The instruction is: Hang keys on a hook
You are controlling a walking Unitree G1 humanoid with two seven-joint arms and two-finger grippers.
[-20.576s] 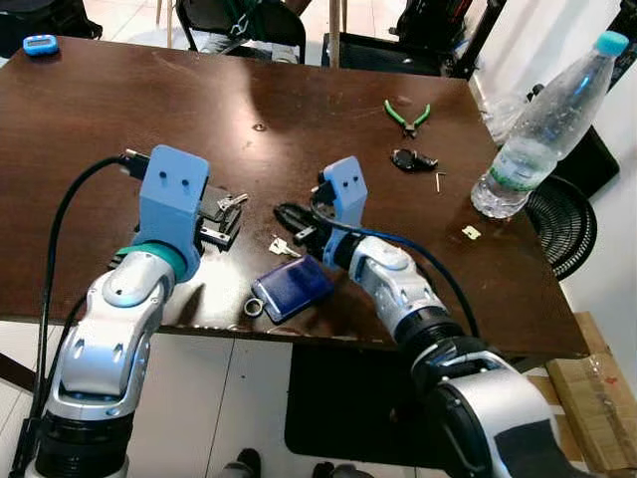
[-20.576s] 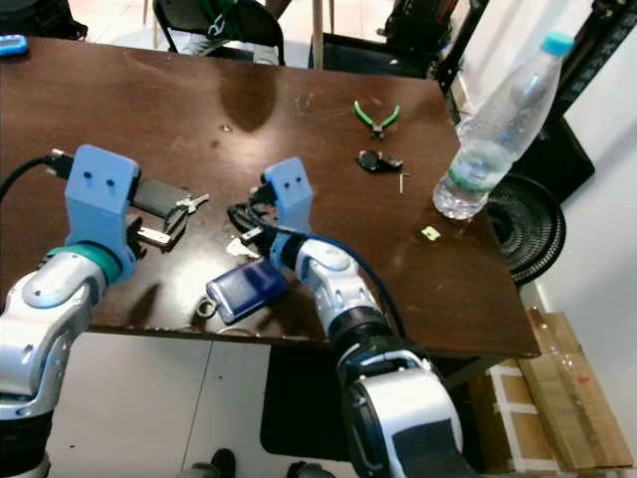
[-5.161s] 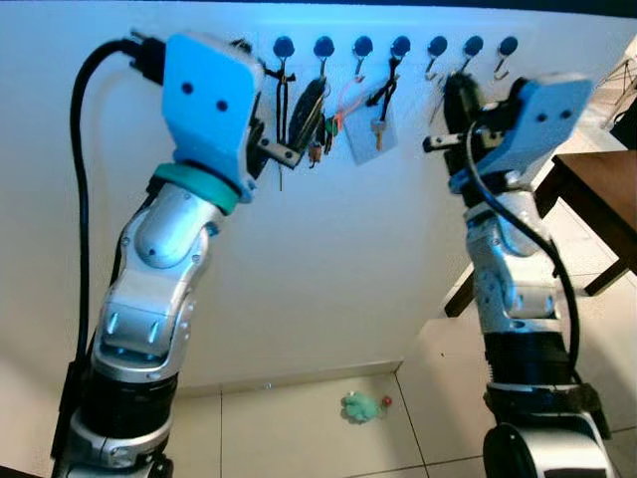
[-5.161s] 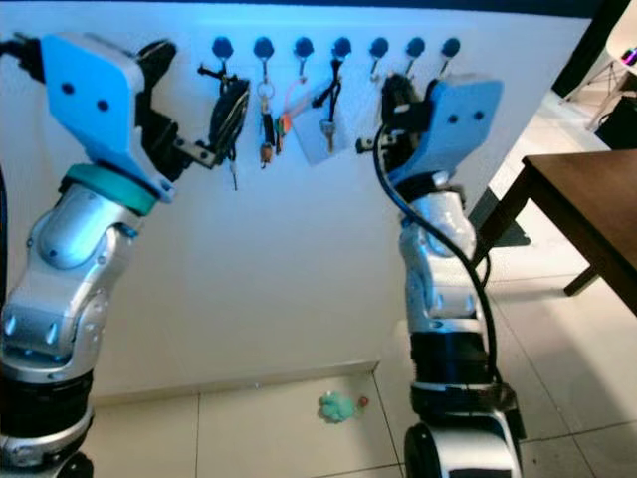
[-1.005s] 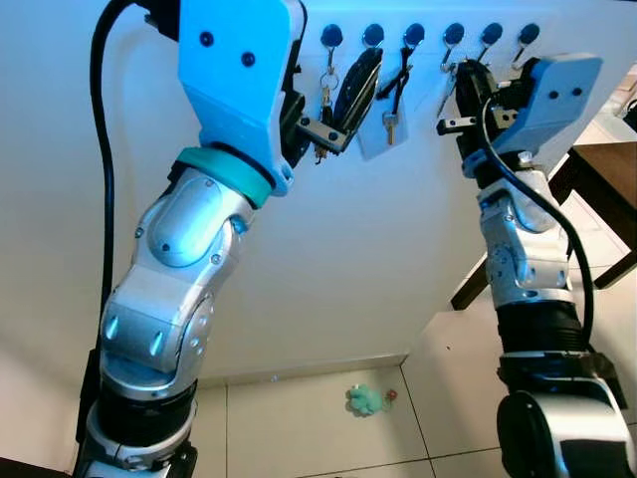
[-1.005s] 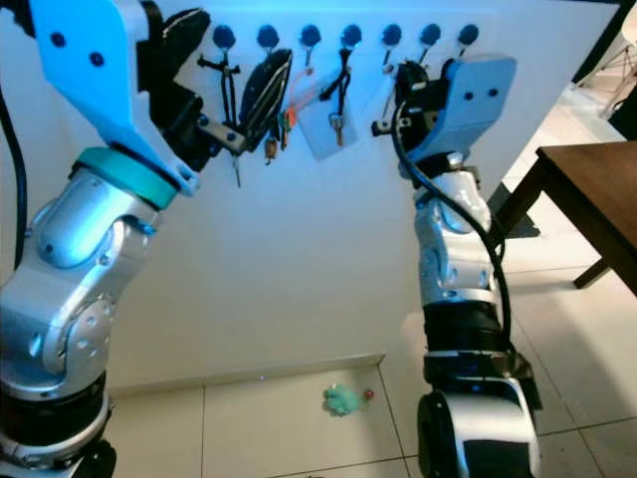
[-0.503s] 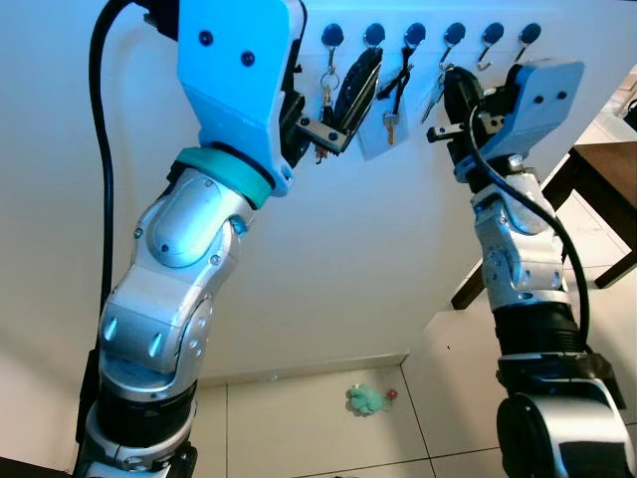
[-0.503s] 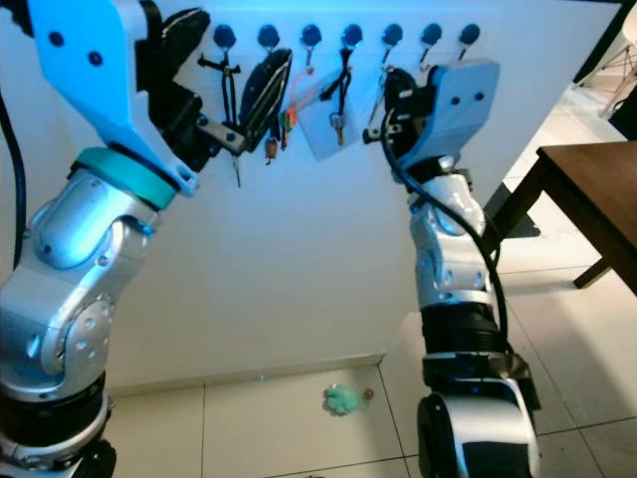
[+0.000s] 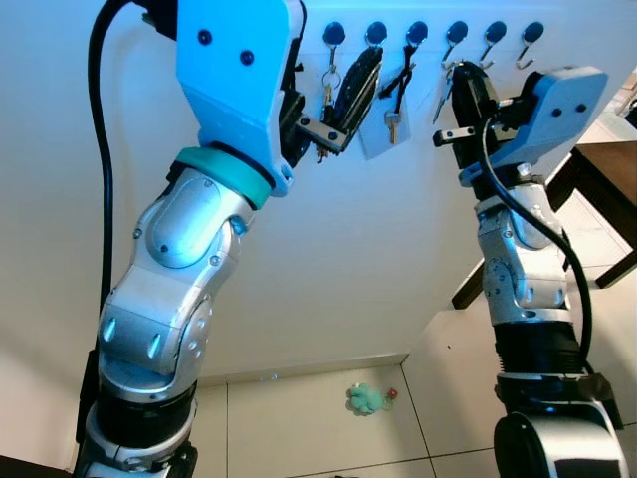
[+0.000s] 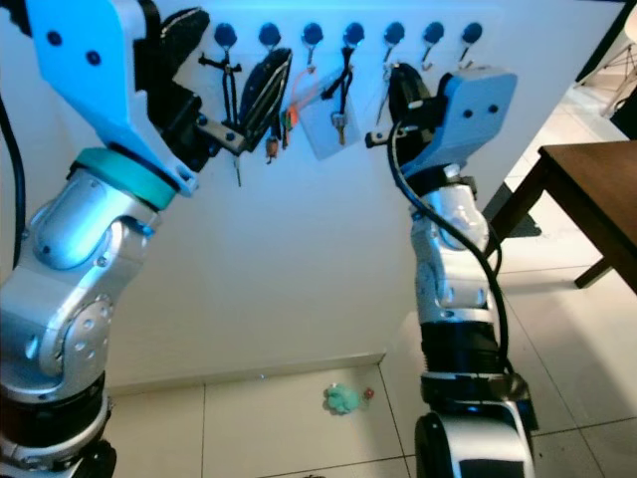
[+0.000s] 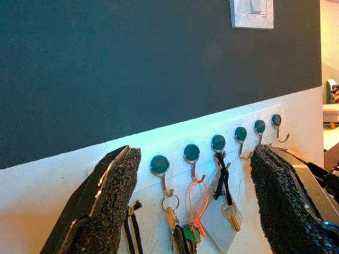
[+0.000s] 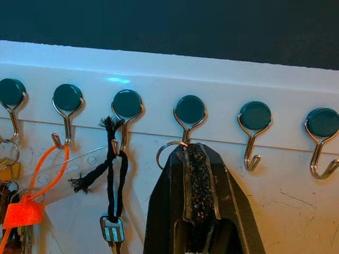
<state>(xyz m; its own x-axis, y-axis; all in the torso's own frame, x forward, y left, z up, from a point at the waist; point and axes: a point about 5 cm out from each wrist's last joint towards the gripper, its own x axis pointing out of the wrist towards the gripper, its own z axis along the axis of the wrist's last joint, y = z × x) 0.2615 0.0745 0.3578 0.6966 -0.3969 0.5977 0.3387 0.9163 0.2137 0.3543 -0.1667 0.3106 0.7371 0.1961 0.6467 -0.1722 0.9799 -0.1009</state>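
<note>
Right wrist view shows you the right gripper (image 12: 197, 159) pinched flat on a silver key ring (image 12: 168, 150), held against the fourth hook (image 12: 189, 117) of the rail (image 12: 159, 79); you cannot tell whether the ring hangs on it. Two bare hooks (image 12: 254, 127) lie beyond, toward the rail's end. One hook over hangs a key on a black cord (image 12: 114, 174), then an orange loop (image 12: 37, 174). Your left gripper (image 11: 190, 206) is spread wide, holding nothing, before the rail's other end. Above the white wall (image 9: 328, 259) runs a dark band with a light switch (image 11: 252, 13). On the tiled floor (image 9: 299, 428) by the skirting lies a small green thing (image 9: 366, 399); a brown table (image 10: 587, 189) stands at the right.
</note>
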